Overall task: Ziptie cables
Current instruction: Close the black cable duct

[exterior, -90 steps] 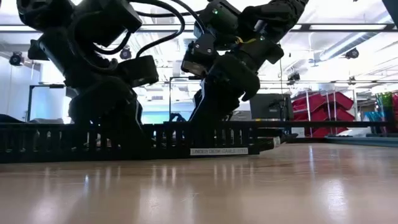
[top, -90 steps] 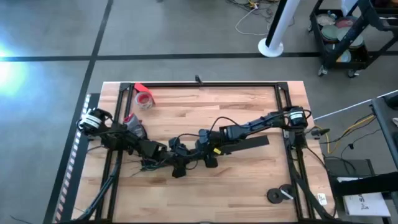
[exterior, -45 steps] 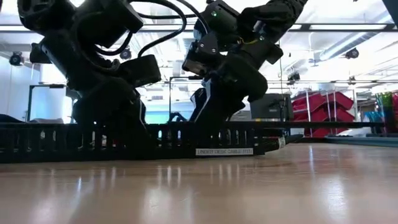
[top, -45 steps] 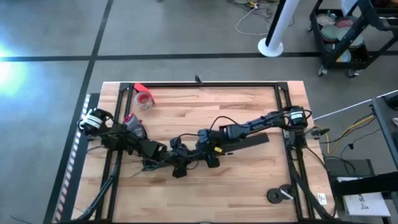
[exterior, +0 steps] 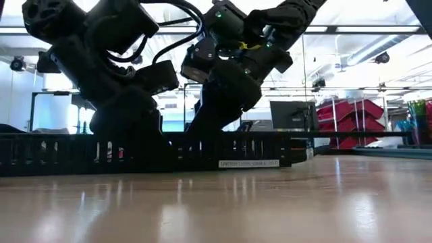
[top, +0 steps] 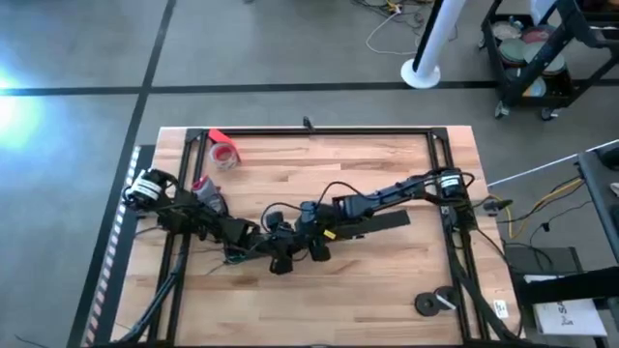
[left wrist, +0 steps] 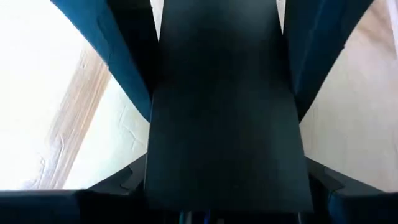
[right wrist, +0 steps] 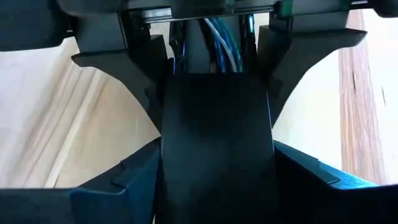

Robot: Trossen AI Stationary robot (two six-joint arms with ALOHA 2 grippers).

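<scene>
The cables [top: 230,257] lie as a loose tangle of thin green and dark wires on the worktop [top: 387,290], left of centre in the high view, mostly hidden under the arms. In the right wrist view, blue and pale strands [right wrist: 222,45] run along a dark channel. The ziptie cannot be made out.

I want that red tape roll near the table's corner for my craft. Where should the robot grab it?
Probably by its ring wall. The red tape roll seems to lie flat with its hole facing up, so come straight down from above, with one of the jaws in the hole and the other outside, pinching the wall.
</scene>
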